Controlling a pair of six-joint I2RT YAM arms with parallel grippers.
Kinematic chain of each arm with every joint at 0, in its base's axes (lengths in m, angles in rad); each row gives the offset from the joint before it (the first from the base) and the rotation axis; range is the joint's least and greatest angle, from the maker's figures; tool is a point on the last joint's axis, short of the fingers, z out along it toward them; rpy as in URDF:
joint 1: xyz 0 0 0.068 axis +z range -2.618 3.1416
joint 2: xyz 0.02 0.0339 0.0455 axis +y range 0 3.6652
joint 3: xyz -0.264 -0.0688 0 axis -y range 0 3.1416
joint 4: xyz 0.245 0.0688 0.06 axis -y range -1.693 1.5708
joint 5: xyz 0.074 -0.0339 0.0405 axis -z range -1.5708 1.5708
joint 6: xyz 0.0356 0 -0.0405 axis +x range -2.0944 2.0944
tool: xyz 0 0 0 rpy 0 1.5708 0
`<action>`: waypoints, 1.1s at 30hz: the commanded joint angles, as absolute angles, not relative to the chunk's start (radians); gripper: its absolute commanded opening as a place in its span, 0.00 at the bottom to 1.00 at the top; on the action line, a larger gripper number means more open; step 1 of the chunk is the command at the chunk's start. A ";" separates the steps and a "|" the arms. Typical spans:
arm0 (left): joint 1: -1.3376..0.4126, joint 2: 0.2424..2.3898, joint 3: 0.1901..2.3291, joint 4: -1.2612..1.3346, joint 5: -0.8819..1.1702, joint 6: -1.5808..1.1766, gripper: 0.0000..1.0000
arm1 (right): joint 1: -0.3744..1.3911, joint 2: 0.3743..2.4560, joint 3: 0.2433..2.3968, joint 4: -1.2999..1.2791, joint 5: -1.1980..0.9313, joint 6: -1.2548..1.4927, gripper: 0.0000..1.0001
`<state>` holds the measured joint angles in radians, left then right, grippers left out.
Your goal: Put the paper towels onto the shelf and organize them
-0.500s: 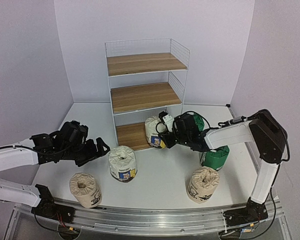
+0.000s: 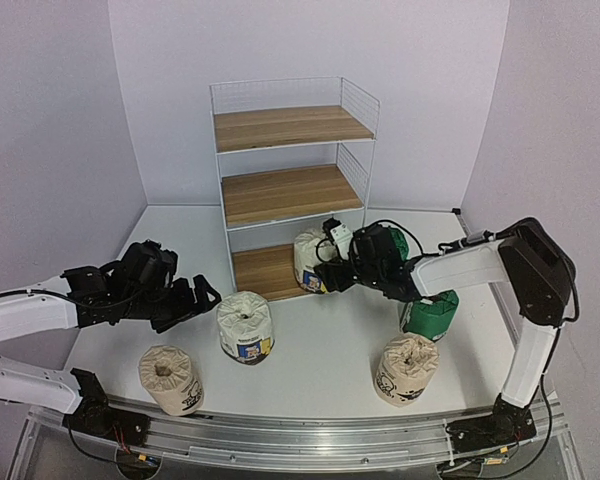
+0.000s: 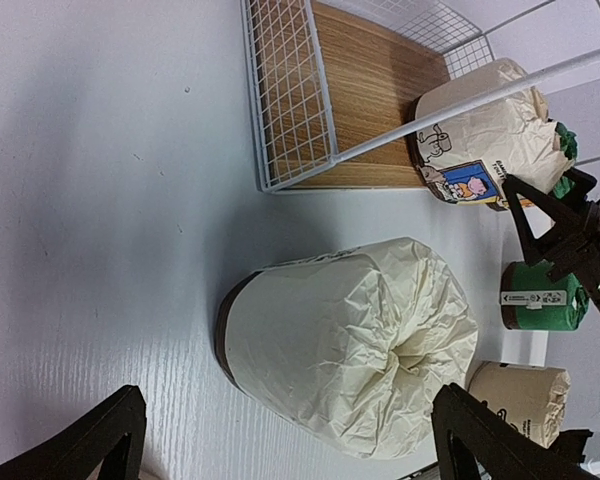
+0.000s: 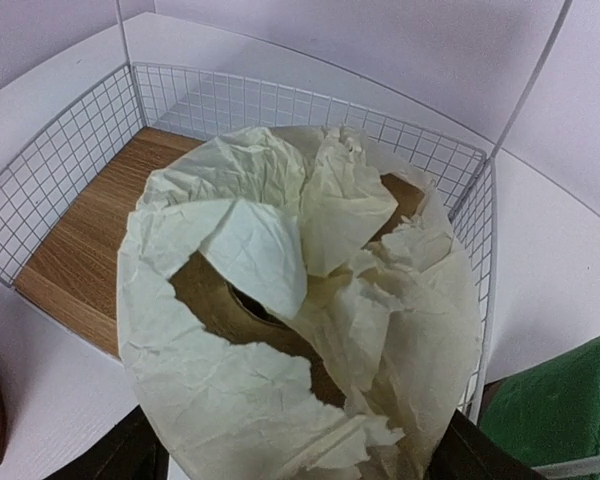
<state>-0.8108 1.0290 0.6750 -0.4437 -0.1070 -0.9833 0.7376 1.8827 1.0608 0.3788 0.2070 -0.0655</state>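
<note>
White roll at the shelf's lowest board, right fingers spread

The white paper towel roll (image 2: 308, 258), with a crumpled gathered top and a blue-yellow label, stands at the front right corner of the shelf's (image 2: 290, 128) bottom board. The right gripper (image 2: 332, 272) has its jaws spread on either side of it. The left gripper (image 2: 202, 295) gapes wide beside a second white roll (image 2: 245, 325) on the table (image 2: 330, 350).

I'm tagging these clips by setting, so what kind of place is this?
Likely a robotics lab cell: bare white walls close around a white table, a metal rail runs along its near edge, and a wire shelf stands on it.
</note>
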 commanded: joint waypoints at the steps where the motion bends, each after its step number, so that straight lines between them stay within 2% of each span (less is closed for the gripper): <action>1: -0.813 1.016 0.716 -0.426 -0.107 -0.968 1.00 | 0.738 1.778 1.038 0.352 0.185 -0.036 0.82; 8: -0.813 0.984 0.699 -0.436 -0.108 -0.978 1.00 | 0.738 1.671 0.979 0.203 0.139 0.046 0.95; 16: -0.813 0.962 0.687 -0.440 -0.112 -0.980 1.00 | 0.747 1.591 0.940 0.057 -0.134 0.157 0.98; 24: -0.813 0.977 0.682 -0.420 -0.106 -0.977 1.00 | 0.781 1.707 1.051 0.022 -0.236 0.110 0.98; 33: -0.813 1.000 0.683 -0.393 -0.098 -0.980 1.00 | 0.781 1.863 1.205 0.031 -0.111 0.073 0.97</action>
